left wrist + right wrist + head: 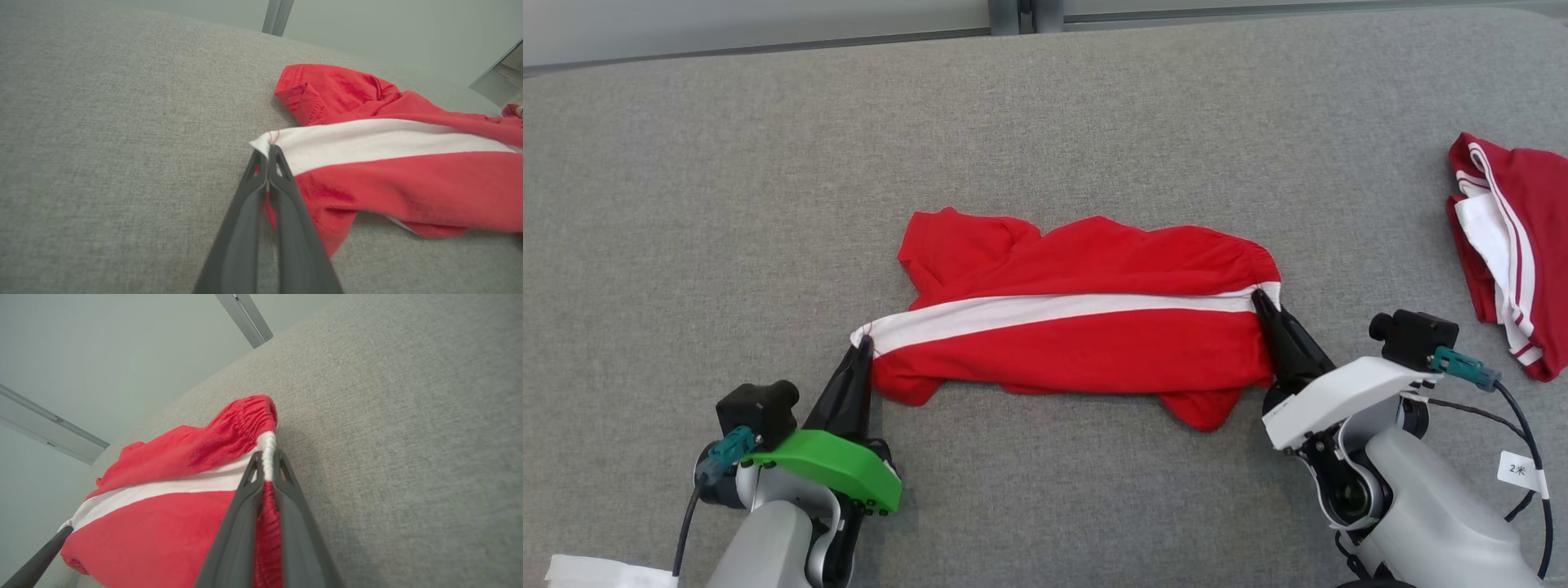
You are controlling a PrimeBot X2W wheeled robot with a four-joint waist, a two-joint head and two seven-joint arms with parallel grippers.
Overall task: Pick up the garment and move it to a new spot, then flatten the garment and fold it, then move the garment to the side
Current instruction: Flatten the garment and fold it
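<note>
Item: garment (1086, 351), red. My left gripper (864, 343) at eight o'clock and right gripper (1257, 296) at three, both clamped on its white stripe (1054, 310) ends, likely to stretch it flat.

Red-and-white cloth (1525, 214) (far right) on grey surface (768, 204).

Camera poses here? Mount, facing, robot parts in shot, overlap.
Head view: on the head, looking forward and down at the grey fabric surface; left gripper and right gripper pinch the ends of the red garment with a white stripe.
Left wrist view: on the left wrist, facing along its shut fingers to the stripe's hem end.
Right wrist view: on the right wrist, facing along its shut fingers to the gathered waistband.
Shared: both wrist views show the stripe; the right one also catches a left-gripper finger.
</note>
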